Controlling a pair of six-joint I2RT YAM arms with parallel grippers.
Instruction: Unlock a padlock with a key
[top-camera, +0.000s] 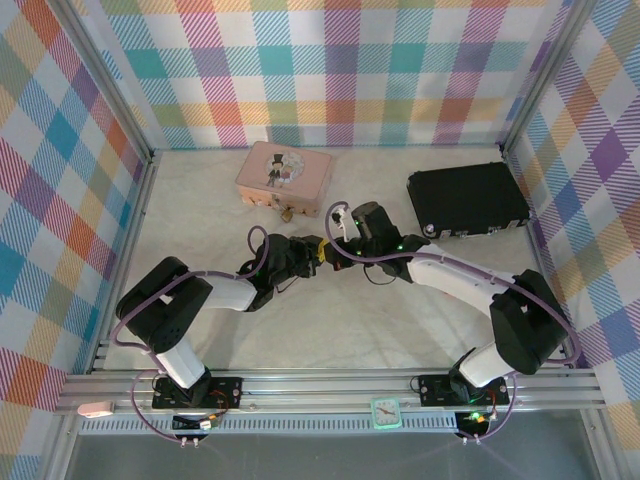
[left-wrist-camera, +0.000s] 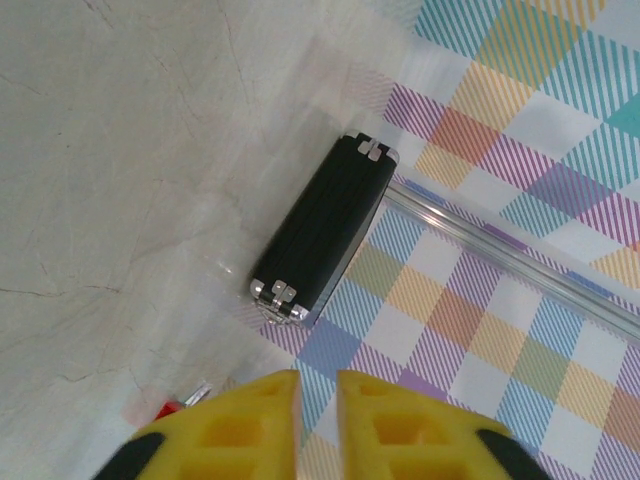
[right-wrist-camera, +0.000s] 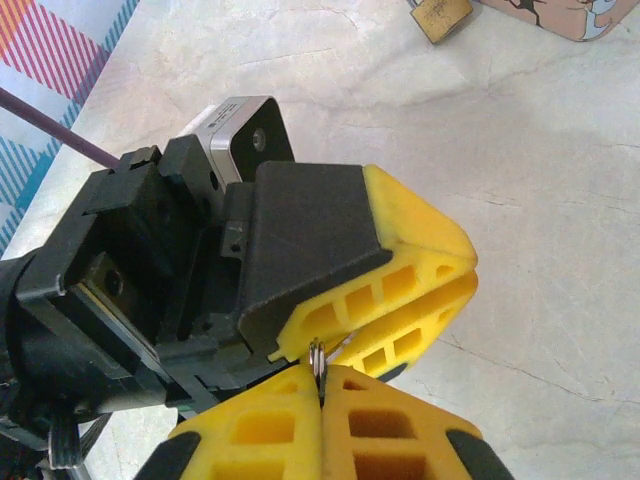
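The small brass padlock (top-camera: 287, 213) lies on the white table just in front of the pink tin (top-camera: 275, 172); it also sits at the top of the right wrist view, padlock (right-wrist-camera: 440, 18). Both grippers meet mid-table. My right gripper (right-wrist-camera: 322, 378) is shut on a silver key ring (right-wrist-camera: 318, 352). A thin silver sliver of the key (right-wrist-camera: 343, 346) runs from the ring into the gap between the yellow fingers (right-wrist-camera: 400, 285) of my left gripper (right-wrist-camera: 468, 272), which is closing on it. From above, the left gripper (top-camera: 312, 252) and right gripper (top-camera: 335, 242) touch tip to tip.
A black case (top-camera: 468, 197) lies at the back right against the checked wall, also ahead of the left gripper (left-wrist-camera: 318, 385) as the black case (left-wrist-camera: 320, 228). A small red and silver piece (left-wrist-camera: 180, 405) lies beside the left finger. Checked walls enclose the table (top-camera: 330, 320).
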